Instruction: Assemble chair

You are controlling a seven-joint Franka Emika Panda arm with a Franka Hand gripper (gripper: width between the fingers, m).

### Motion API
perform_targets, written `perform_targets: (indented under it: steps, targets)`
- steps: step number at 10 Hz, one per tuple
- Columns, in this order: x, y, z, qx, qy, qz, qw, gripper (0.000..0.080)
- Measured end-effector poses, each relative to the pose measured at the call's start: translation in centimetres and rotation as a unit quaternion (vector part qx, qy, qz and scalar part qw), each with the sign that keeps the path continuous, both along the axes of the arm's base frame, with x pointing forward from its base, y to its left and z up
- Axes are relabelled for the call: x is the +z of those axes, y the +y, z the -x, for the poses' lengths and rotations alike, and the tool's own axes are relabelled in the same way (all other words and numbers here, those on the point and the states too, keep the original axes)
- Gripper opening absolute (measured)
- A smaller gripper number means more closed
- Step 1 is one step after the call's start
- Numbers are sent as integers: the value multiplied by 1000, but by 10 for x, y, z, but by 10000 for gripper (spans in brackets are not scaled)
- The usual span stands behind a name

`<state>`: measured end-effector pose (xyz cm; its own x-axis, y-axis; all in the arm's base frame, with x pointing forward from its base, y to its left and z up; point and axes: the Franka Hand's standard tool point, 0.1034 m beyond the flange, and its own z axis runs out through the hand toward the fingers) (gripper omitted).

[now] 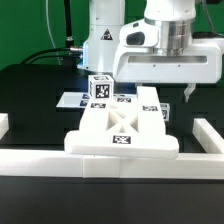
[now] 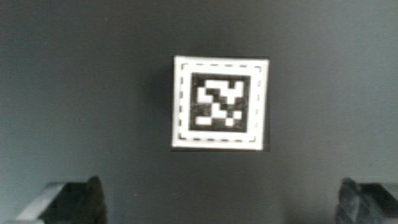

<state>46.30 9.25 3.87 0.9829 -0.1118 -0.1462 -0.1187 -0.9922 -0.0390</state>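
while the chair pieces (image 1: 122, 128) sit at the front of the dark table (image 1: 30, 90), pushed against the long white border rail (image 1: 110, 163), we judge the build as barely begun. we see a flat white plate with a raised x-shaped brace and a tag on its front edge, and a blocky white piece (image 1: 100, 88) standing behind it with tags on its faces. whether those two are joined or just beside each other, we cannot tell from here. more tagged white bits lie behind them, too small to name. so legs, bars and seat look mostly left to put together, as far as we can judge.

everything of the chair is matte white plastic, square-edged and chunky, with crisp black-and-white tags. the table is dull black and smooth.

up above, the gripper (image 1: 168, 98) hangs over the parts toward the exterior view's right, touching nothing. in the wrist view its dark fingertips (image 2: 71, 200) stand spread wide apart, empty, with a lone white-bordered tag (image 2: 222, 103) on dark surface between them.
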Motion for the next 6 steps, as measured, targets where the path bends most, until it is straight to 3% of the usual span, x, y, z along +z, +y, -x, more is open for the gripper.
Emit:
perform_targets:
  steps: [4,6]
  targets:
    - [-2,-1,1,-1,-2,1,1000,649]
    - [-20,1,25,-3,-8,12,1000,649]
